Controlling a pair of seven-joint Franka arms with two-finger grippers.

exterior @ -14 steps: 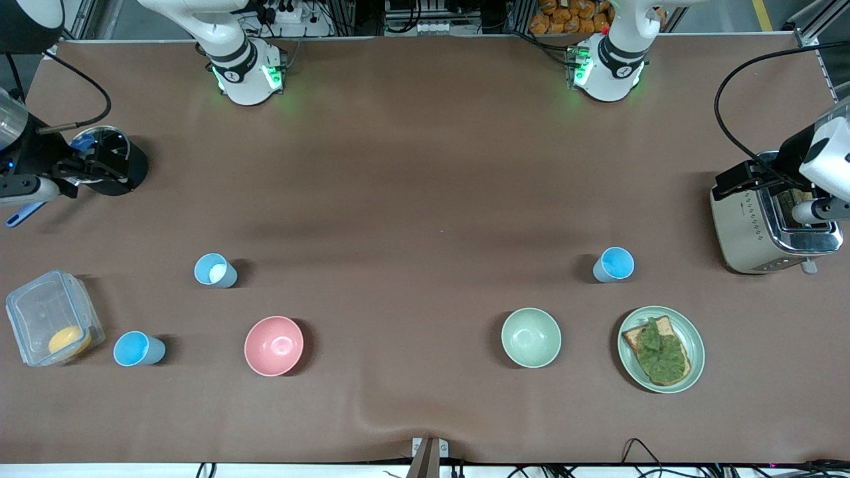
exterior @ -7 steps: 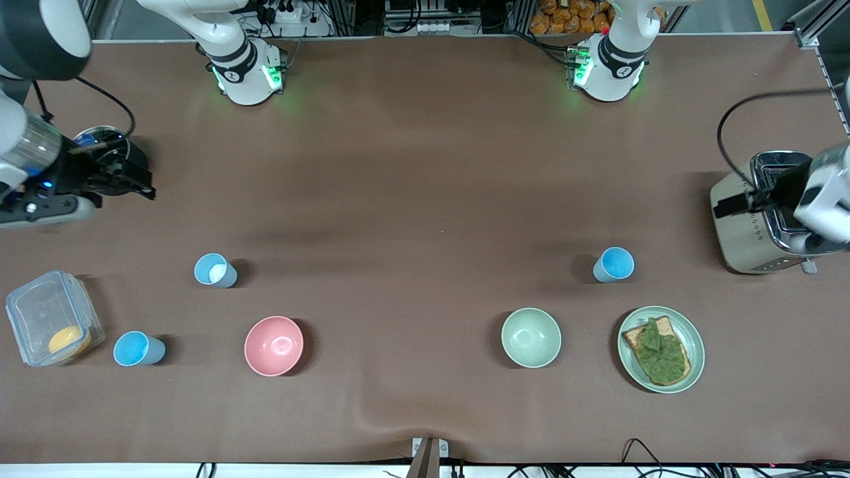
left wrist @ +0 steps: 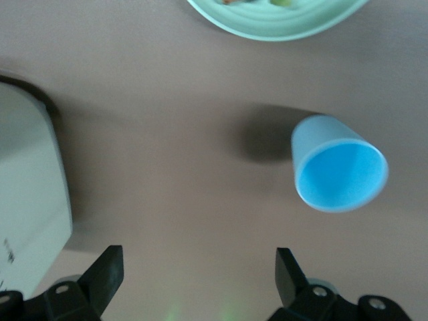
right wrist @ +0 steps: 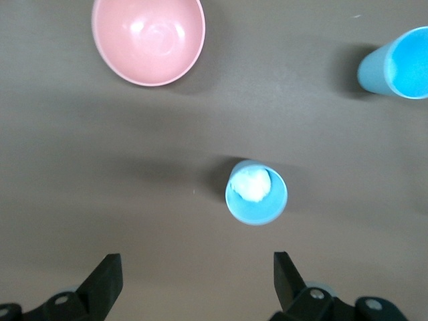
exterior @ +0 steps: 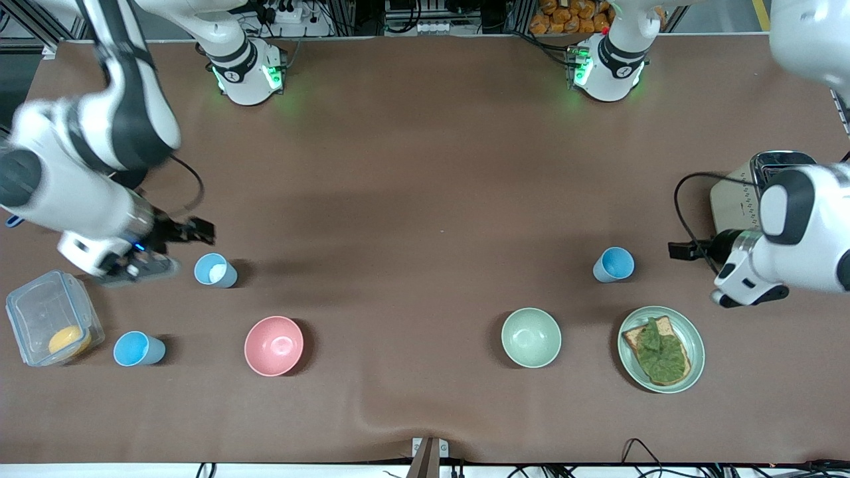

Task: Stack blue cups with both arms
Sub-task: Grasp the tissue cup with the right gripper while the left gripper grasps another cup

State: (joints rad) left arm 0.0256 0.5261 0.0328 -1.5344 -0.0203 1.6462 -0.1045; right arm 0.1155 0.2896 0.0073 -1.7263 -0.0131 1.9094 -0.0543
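Three light-blue cups stand upright on the brown table. One with a white patch inside (exterior: 214, 271) is toward the right arm's end; it also shows in the right wrist view (right wrist: 256, 192). A second cup (exterior: 137, 349) stands nearer the front camera, and shows in the right wrist view (right wrist: 400, 63). The third cup (exterior: 613, 264) is toward the left arm's end and shows in the left wrist view (left wrist: 340, 172). My right gripper (exterior: 198, 230) is open and empty over bare table beside the white-patch cup. My left gripper (exterior: 682, 250) is open and empty over bare table beside the third cup.
A pink bowl (exterior: 273, 345) and a pale green bowl (exterior: 530, 337) stand nearer the front camera than two of the cups. A green plate (exterior: 696, 332) with toast and a toaster (exterior: 730, 199) are at the left arm's end. A clear lidded box (exterior: 40, 312) is at the right arm's end.
Both arms have swung in from the table's ends toward the middle. The right gripper now hangs by the white-patch cup, the left gripper by the third cup. No cup has moved.
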